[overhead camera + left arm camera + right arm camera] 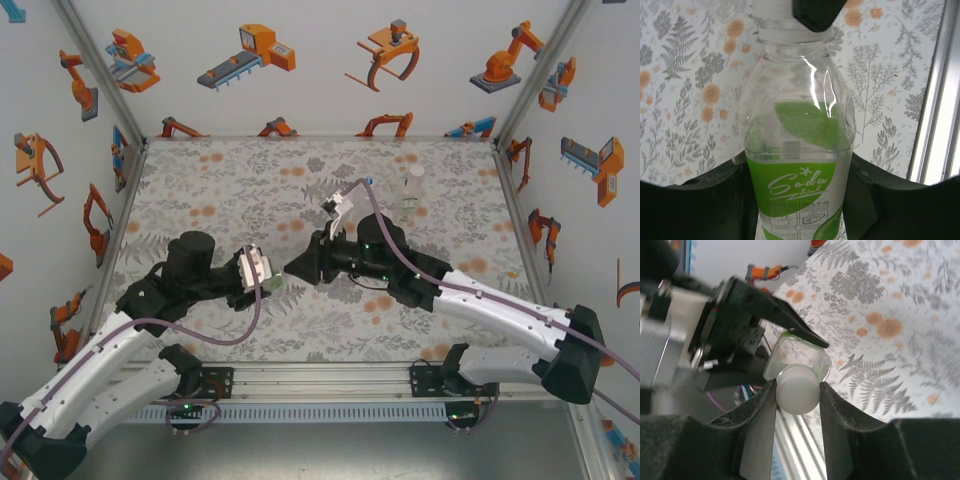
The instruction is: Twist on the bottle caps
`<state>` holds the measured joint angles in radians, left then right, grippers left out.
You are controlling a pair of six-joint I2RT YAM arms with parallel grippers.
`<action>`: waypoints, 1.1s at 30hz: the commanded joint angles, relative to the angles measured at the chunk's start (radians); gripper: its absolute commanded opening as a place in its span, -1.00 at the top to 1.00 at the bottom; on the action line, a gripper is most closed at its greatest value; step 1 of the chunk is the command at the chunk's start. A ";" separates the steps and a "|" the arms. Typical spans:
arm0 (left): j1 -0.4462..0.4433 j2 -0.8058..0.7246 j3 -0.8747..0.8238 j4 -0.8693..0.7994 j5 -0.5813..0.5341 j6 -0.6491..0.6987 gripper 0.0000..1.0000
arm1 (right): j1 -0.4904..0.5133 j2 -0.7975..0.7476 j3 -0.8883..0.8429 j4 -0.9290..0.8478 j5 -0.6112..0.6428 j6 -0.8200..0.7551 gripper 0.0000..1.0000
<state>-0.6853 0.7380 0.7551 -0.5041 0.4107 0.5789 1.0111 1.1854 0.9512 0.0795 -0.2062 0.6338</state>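
My left gripper is shut on the clear bottle with the green label, its black fingers pressed against both sides of the label. The bottle's neck points toward the right arm. My right gripper is shut on the white cap, which sits on that bottle's mouth, the bottle's shoulder just behind it. From above, the two grippers meet mid-table, left and right. In the left wrist view the cap shows at the top edge, partly covered by a right finger.
A plain clear bottle stands upright at the back right of the flowered table. A small blue spot lies near it; what it is I cannot tell. An aluminium rail runs along the near edge. Printed walls enclose the other three sides.
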 commanded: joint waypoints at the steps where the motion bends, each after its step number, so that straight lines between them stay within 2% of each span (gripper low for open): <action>1: -0.004 0.002 -0.003 0.120 -0.040 -0.050 1.00 | 0.005 0.053 0.015 -0.047 0.115 0.382 1.00; 8: -0.005 0.044 0.009 0.102 -0.143 -0.064 1.00 | 0.005 0.081 0.014 -0.107 0.163 0.593 1.00; 13: -0.006 0.050 0.012 0.096 -0.145 -0.065 1.00 | 0.006 0.097 0.030 -0.126 0.153 0.612 0.99; 16: -0.006 0.053 0.012 0.096 -0.110 -0.060 1.00 | 0.005 0.105 0.041 -0.118 0.148 0.583 0.85; 18: -0.006 0.059 0.014 0.096 -0.074 -0.057 1.00 | 0.006 0.099 0.053 -0.110 0.146 0.538 0.70; 25: -0.006 0.076 0.028 0.069 0.059 -0.010 1.00 | 0.004 0.038 0.108 -0.108 0.133 0.264 -0.19; 29: -0.006 0.084 0.038 0.044 0.093 0.005 1.00 | -0.002 -0.011 0.161 -0.199 0.142 0.080 -0.42; 33: -0.006 0.090 0.046 0.015 0.134 0.024 1.00 | -0.008 -0.078 0.172 -0.235 0.093 -0.180 -0.43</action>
<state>-0.6888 0.8261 0.7670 -0.4713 0.4709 0.5686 1.0069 1.1614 1.0950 -0.1108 -0.0750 0.7010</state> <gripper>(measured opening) 0.529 0.710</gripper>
